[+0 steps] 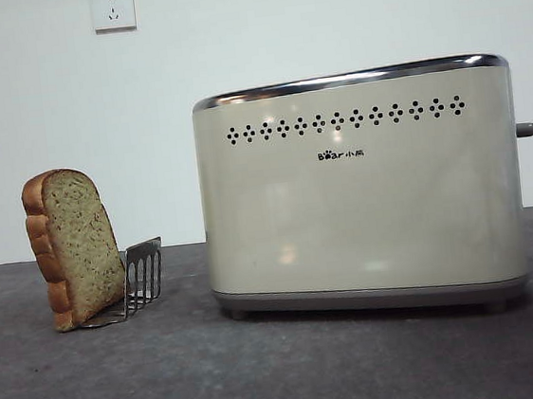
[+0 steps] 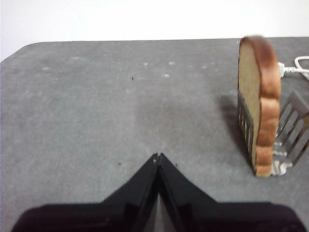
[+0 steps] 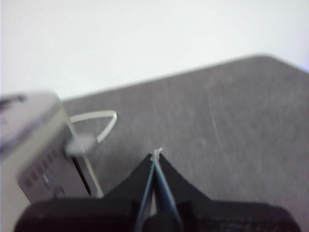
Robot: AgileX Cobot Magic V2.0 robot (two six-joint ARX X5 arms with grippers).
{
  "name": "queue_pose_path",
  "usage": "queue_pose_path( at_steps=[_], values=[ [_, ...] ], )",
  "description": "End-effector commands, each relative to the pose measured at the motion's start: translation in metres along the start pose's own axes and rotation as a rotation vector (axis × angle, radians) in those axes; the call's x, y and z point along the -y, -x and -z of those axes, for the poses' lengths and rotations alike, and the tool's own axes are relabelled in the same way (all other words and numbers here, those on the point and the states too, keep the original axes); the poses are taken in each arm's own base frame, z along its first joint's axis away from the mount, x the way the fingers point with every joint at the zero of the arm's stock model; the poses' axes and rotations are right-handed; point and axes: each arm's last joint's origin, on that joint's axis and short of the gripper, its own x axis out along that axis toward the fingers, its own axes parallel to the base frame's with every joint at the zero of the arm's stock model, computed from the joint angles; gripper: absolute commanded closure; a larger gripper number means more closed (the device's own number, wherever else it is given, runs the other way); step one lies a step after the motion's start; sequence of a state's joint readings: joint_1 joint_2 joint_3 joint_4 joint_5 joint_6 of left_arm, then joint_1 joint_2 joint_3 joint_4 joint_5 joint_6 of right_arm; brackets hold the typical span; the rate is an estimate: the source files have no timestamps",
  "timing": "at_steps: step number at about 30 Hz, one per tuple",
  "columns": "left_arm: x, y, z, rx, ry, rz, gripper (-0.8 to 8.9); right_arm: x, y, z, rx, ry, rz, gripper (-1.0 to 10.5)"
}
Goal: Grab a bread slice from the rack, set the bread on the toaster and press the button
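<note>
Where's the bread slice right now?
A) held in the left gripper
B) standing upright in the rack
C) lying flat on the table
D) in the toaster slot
B: the slice of bread stands on edge in the rack, beside the toaster, with no gripper on it.

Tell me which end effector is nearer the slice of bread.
Left. The left end effector has the slice of bread standing in the rack close ahead and off to one side. The right end effector sits by the toaster instead, with no bread in its view.
</note>
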State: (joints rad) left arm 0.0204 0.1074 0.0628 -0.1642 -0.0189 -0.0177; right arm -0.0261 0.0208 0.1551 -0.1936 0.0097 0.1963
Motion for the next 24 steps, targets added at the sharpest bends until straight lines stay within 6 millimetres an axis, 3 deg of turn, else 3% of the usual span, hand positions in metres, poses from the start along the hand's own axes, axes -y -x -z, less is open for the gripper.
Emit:
queue_pose_path(
  at_steps=[1,8,16,24],
  values=[
    [0.0,0.003,-0.018,0.023,0.023,-0.002,8.2,-0.003,0.004,-0.015,0.037,-0.013,-0.009,9.5],
    [0.001,0.002,-0.066,-0.091,0.06,-0.006,8.2,-0.011,0.009,-0.054,0.08,-0.013,-0.019,9.5],
    [0.004,-0.02,-0.125,-0.264,0.067,0.061,8.18,-0.019,0.009,-0.094,0.003,-0.011,-0.01,9.5],
    [0.012,-0.051,-0.163,-0.404,0.135,0.274,8.19,-0.022,0.005,-0.108,-0.185,-0.006,0.028,9.5]
  ],
)
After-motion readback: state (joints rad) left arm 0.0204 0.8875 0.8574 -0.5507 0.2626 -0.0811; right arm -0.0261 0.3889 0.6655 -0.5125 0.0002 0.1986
